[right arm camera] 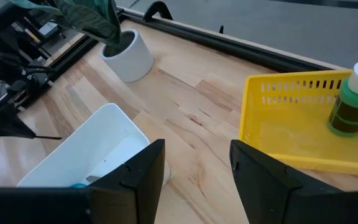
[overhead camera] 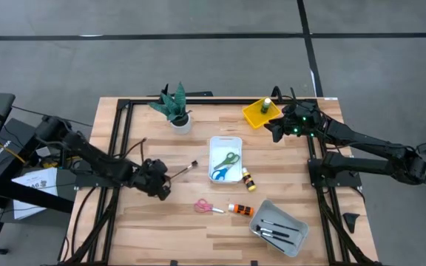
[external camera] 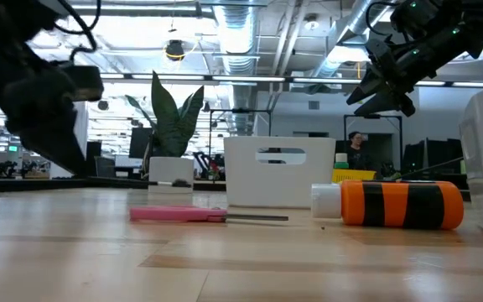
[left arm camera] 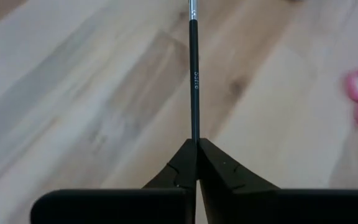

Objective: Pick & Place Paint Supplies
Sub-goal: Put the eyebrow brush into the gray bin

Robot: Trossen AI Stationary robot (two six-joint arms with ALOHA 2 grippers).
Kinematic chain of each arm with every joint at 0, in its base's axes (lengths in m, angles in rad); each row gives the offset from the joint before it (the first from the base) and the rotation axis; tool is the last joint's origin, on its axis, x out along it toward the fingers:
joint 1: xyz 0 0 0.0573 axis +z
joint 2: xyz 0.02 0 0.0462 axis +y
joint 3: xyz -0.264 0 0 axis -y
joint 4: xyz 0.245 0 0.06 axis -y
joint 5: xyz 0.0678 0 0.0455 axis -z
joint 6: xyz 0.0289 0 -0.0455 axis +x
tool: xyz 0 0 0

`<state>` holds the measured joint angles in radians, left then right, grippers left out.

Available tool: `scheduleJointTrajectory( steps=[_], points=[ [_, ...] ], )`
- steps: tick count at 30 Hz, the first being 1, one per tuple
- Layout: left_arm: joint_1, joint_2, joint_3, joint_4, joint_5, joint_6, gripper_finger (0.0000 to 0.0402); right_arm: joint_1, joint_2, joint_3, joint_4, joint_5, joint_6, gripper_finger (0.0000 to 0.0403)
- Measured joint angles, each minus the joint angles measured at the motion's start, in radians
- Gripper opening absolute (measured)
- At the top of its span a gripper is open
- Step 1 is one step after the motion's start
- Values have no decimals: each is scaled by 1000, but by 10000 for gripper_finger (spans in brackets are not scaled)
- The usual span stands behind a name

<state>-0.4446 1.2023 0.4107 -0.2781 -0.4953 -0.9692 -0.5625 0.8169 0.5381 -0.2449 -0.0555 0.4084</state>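
A thin dark-handled brush (overhead camera: 183,169) is in my left gripper (overhead camera: 163,179), which is shut on it at the table's left middle. The brush points toward the white tray (overhead camera: 225,142), which holds green and blue scissors (overhead camera: 224,164). Pink scissors (overhead camera: 207,207), an orange bottle (overhead camera: 240,210) and a yellow bottle (overhead camera: 248,179) lie flat on the wood. A green bottle (right arm camera: 351,99) stands upright in the yellow tray (overhead camera: 257,116). My right gripper (right arm camera: 197,162) hangs open above the table, next to the yellow tray, with nothing between its fingers. My left gripper pinches the brush's dark handle (left arm camera: 195,134) between its two fingertips (left arm camera: 219,165), only at their free ends. The fingers slant down from the table's left side and lie along the brush, which sticks straight out past them. Whether its brush end rests on the wood I cannot tell.
A grey tray (overhead camera: 291,218) with several dark brushes sits at the near right. A potted plant (overhead camera: 174,109) stands at the far middle. Black frame rails (overhead camera: 117,140) run along the table's left, right and far edges. Bare wood lies at the near left.
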Motion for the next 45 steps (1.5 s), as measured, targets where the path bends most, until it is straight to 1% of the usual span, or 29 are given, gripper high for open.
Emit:
scheduleJointTrajectory(
  steps=[4, 7, 11, 16, 25, 29, 34, 38, 40, 42, 45],
  points=[
    [-60, -17, 0, -36, 8, -48, 0, 0, 0, 0, 0, 0, 0, 177],
    [-98, -17, 1, -51, 39, -68, 0, 0, 0, 0, -1, 0, 0, 177],
    [-133, -13, 1, -81, 53, -113, 0, 0, 0, 0, -1, 0, -7, 177],
    [-158, -13, 1, -124, 64, -154, 0, 0, 0, 0, -1, 0, -13, 177],
    [-161, -13, 1, -127, 66, -176, 7, 0, 0, 0, 1, 0, -15, 177],
    [-161, -13, 1, -126, 83, -183, 33, 0, 0, 0, 1, 0, -15, 177],
    [-160, -13, 2, -126, 85, -184, 85, 0, 0, 0, 1, 0, -15, 177],
    [-160, -14, 2, -123, 85, -188, 118, 0, 0, 0, 1, 0, -15, 177],
    [-160, -14, 2, -109, 78, -188, 129, 0, 0, 0, 1, 0, -15, 177],
    [-160, -16, 2, -72, 47, -181, 136, 0, 0, 0, 1, 0, -16, 177],
    [-148, -18, 3, 28, 7, -92, 138, 0, 0, 0, 1, 0, -16, 177]
  ],
)
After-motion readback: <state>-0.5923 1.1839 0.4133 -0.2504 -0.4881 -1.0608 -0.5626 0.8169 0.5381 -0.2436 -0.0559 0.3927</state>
